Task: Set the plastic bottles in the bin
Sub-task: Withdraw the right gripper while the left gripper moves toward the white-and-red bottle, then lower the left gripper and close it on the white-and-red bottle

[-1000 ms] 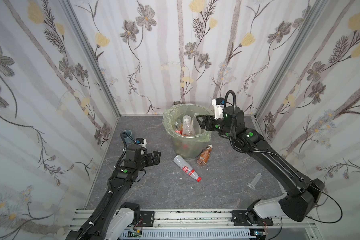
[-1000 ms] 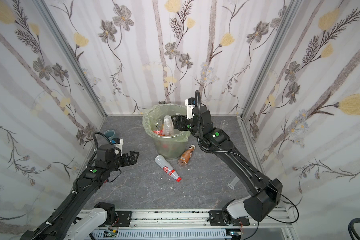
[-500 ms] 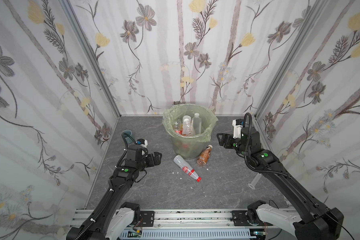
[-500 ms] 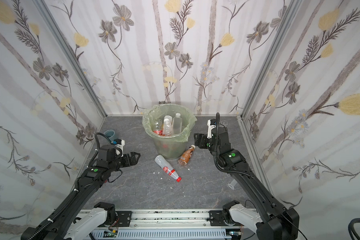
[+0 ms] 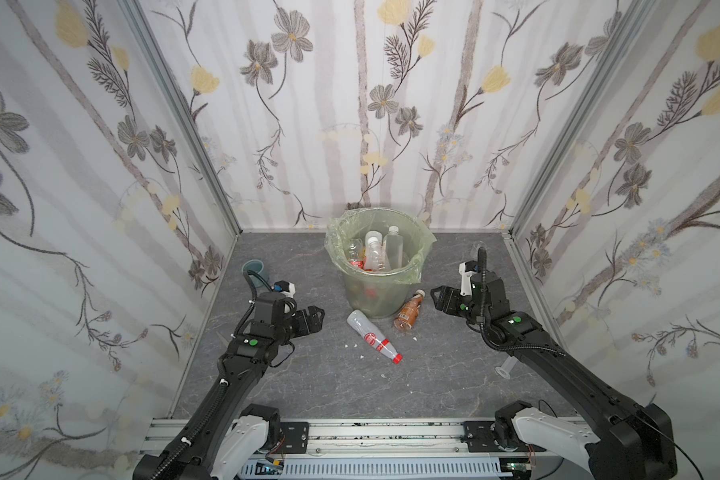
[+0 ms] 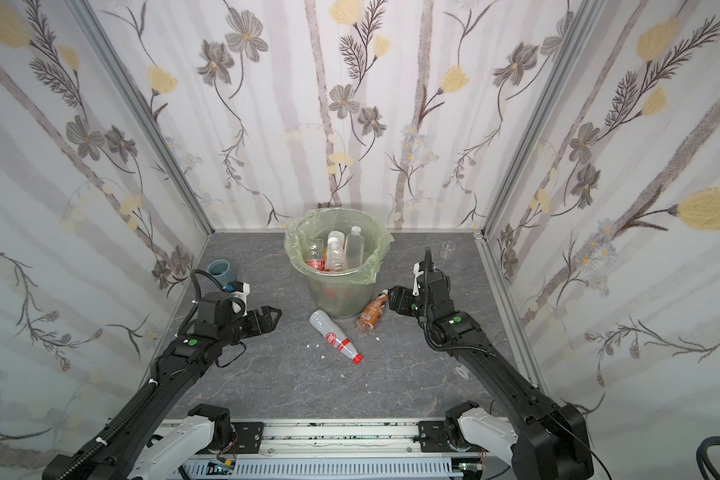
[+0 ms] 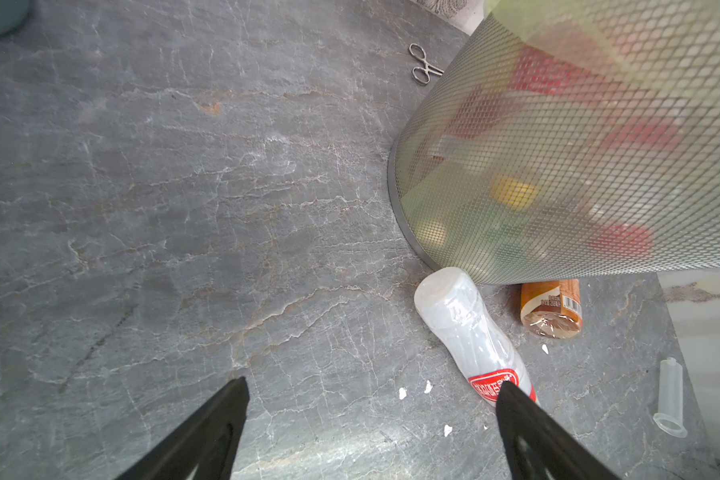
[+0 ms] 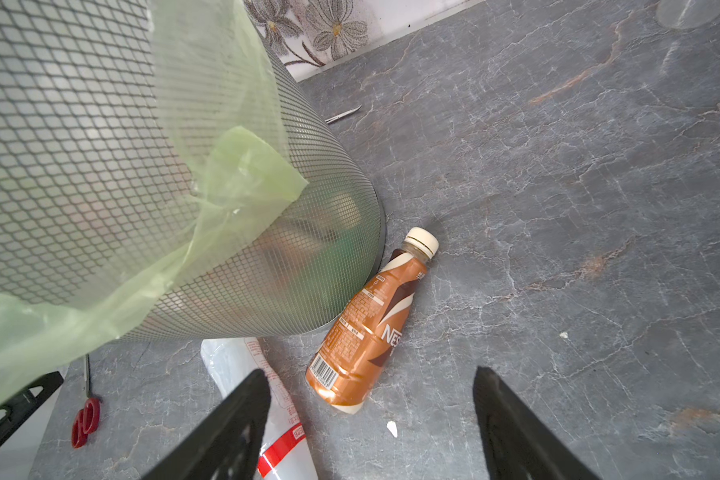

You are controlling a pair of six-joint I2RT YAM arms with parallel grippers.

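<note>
Bottles (image 5: 375,253) stand packed in the green-lined mesh bin (image 5: 362,297) at centre back in both top views. Two lie on the grey floor (image 5: 308,374) just beside its base: a brown coffee bottle (image 5: 408,311) and, left of it, a white red-capped bottle (image 5: 373,337). Left gripper (image 5: 316,319) and right gripper (image 5: 434,298) flank them, jaws apart and empty.

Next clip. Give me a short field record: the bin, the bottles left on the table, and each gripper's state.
bin: wire mesh, green bag liner, upright; several bottles inside
on the table: brown coffee bottle and white red-capped bottle, both lying by the bin's foot
left gripper: open, empty
right gripper: open, empty, near the coffee bottle
</note>
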